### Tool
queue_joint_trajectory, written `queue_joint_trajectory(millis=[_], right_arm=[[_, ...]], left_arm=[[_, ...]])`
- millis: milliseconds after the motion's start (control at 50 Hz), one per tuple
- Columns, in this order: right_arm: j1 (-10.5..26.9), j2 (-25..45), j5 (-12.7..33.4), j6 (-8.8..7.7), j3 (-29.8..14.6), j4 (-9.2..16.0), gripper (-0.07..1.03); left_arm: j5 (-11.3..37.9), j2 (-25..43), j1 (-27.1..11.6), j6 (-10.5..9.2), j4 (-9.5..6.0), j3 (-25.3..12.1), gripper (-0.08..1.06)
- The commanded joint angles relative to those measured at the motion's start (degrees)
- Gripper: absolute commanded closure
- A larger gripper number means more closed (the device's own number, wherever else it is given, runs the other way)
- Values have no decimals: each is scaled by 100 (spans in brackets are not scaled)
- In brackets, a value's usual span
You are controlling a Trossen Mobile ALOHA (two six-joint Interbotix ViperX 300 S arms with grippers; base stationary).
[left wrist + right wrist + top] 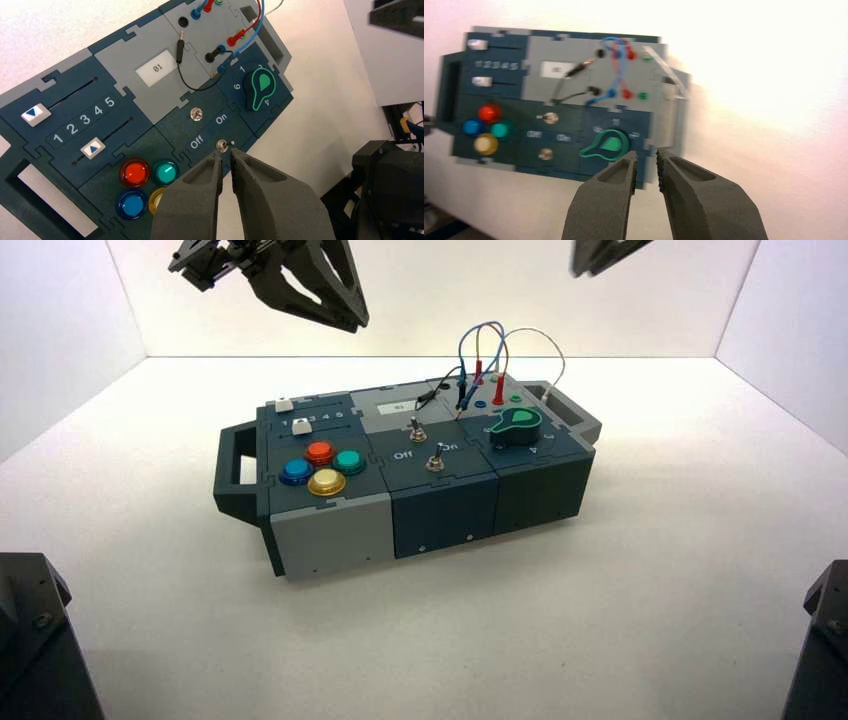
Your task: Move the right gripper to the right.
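Observation:
My right gripper [603, 254] hangs high at the back right, above and behind the box's right end, and only part of it shows in the high view. In its own wrist view its fingers [646, 156] stand a narrow gap apart and hold nothing, over the box's near edge by the green knob [606, 145]. It also shows in the left wrist view [400, 17]. My left gripper [352, 316] hangs high at the back left. Its fingers [226, 154] are nearly together and empty, above the lower toggle switch [221, 145].
The dark blue and grey box [440, 505] stands mid-table, turned a little, with handles at both ends. It bears four coloured buttons [320, 468], two sliders [92, 149], two toggles and looped wires [490, 350]. White walls close in on three sides. Dark bolted blocks [30, 640] sit at the front corners.

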Motion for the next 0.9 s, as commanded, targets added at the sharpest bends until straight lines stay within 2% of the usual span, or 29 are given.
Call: queue_joint_trajectory(millis=[20,180,420,740,900], right_arm=[[-299,-387,149,18,-176,-211,71],[-694,-826,448,9,-211,-475,71],[-1169,-1354,782,-18,-149,-677,71],[-2021,-2127,1002,-35,44,-958,71],[-2399,-2426,993,-9,149,-993,71]], left_arm=[[-44,-44,9,-18,-18,-62,87],[-35,-44,9,-18,-18,-62,87],[-35,-35,9,-9,-18,-62,87],[53,-44,9,-9,-18,-44,87],[88,-44,9,0,-18,-26,87]])
